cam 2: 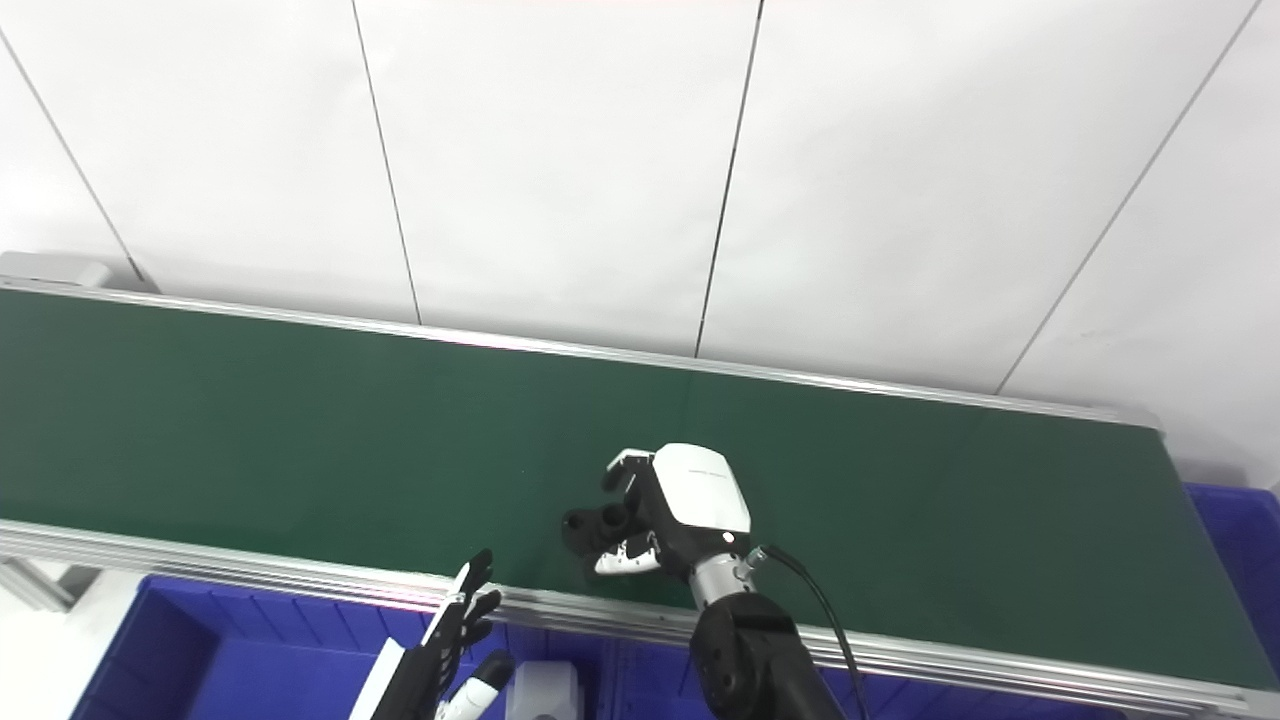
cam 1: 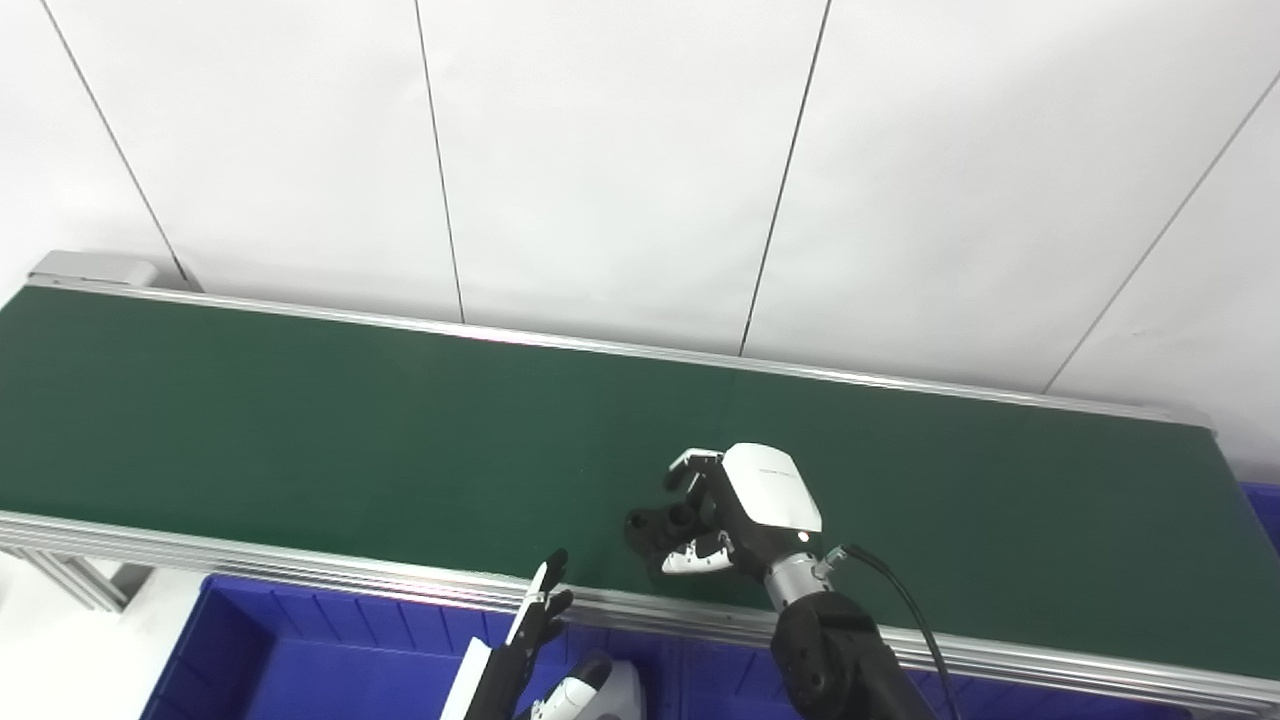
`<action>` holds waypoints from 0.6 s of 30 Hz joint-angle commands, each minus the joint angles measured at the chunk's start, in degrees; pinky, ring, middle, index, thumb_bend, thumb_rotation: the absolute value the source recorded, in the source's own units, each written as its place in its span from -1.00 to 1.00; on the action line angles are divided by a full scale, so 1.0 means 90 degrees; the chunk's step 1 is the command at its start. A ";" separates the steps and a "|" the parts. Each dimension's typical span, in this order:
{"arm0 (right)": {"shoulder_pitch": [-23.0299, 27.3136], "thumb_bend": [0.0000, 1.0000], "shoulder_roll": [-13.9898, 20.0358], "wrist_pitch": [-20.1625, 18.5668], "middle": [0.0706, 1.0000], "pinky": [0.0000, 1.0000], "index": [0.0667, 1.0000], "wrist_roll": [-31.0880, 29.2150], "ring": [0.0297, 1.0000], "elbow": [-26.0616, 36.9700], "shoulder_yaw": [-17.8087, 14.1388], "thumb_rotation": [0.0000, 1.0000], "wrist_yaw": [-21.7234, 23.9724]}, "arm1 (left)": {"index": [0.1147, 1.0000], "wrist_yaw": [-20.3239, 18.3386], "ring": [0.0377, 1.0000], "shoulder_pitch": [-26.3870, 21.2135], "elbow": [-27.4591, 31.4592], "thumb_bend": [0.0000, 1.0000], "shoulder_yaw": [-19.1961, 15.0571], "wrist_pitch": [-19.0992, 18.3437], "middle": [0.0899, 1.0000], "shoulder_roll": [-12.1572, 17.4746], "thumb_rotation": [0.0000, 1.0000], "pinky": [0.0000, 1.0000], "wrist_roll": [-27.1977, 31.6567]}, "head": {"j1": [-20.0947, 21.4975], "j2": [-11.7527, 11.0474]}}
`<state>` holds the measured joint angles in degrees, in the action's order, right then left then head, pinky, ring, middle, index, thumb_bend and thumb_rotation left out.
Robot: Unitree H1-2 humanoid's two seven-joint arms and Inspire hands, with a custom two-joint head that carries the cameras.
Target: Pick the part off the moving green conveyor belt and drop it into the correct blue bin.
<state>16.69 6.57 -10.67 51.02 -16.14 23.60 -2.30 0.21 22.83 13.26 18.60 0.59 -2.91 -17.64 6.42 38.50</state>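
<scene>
Right hand [cam 1: 735,510]: reaches in over the near half of the green conveyor belt [cam 1: 300,420], white back plate facing up and right, wrist bent toward the left.
Right fingers [cam 1: 690,465]: still open around a black part [cam 1: 655,525], with the thumb on its near side; the hand does not grip it yet.
Black part: small and dark, sticking out left of the palm, on the belt near its front rail; its exact shape is too small to tell.
Left hand [cam 1: 535,620]: low at the bottom edge, over the blue bin [cam 1: 300,650], below the belt's near rail.
Left fingers [cam 2: 465,610]: held straight and a little apart, pointing up toward the belt, holding nothing.
Second blue bin [cam 2: 1235,540]: corner visible at the belt's right end.
</scene>
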 commanded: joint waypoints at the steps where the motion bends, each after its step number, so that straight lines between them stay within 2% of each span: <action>1: -0.0085 0.05 0.0038 -0.0423 -0.22 -0.56 -0.06 0.0112 -0.46 -0.0202 0.0182 -1.00 0.0437 | 1.00 0.0012 0.87 0.0048 0.0246 0.23 0.0135 0.0052 1.00 -0.0143 0.81 0.83 -0.0005 | 0.0006 0.0018; 3: -0.0089 0.05 0.0063 -0.0469 -0.16 -0.55 -0.09 0.0104 -0.46 -0.0173 0.0208 -1.00 0.0455 | 1.00 0.0006 0.87 0.0053 0.0251 0.23 0.0133 0.0044 1.00 -0.0137 0.81 0.84 -0.0003 | 0.0023 0.0032; 5: -0.0099 0.04 0.0073 -0.0499 -0.28 -0.55 -0.04 0.0092 -0.45 -0.0134 0.0229 -1.00 0.0448 | 1.00 -0.0001 0.87 0.0057 0.0257 0.22 0.0133 0.0038 1.00 -0.0127 0.83 0.81 -0.0008 | 0.0037 0.0046; 12: -0.0130 0.04 0.0105 -0.0662 -0.26 -0.48 -0.02 0.0049 -0.37 -0.0018 0.0337 -1.00 0.0491 | 1.00 -0.0002 0.87 0.0066 0.0262 0.21 0.0134 0.0011 1.00 -0.0137 0.85 0.82 -0.0012 | 0.0050 0.0054; 18: -0.0152 0.04 0.0133 -0.0764 -0.27 -0.51 -0.04 -0.0084 -0.40 0.0161 0.0367 -1.00 0.0599 | 1.00 -0.0018 0.87 0.0079 0.0288 0.21 0.0142 -0.0052 1.00 -0.0144 0.89 0.82 0.0000 | 0.0085 0.0100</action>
<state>17.10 8.29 -16.30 50.53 -13.88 24.98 -0.50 0.13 23.05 13.51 18.60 -0.03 -2.90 -17.65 7.21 39.37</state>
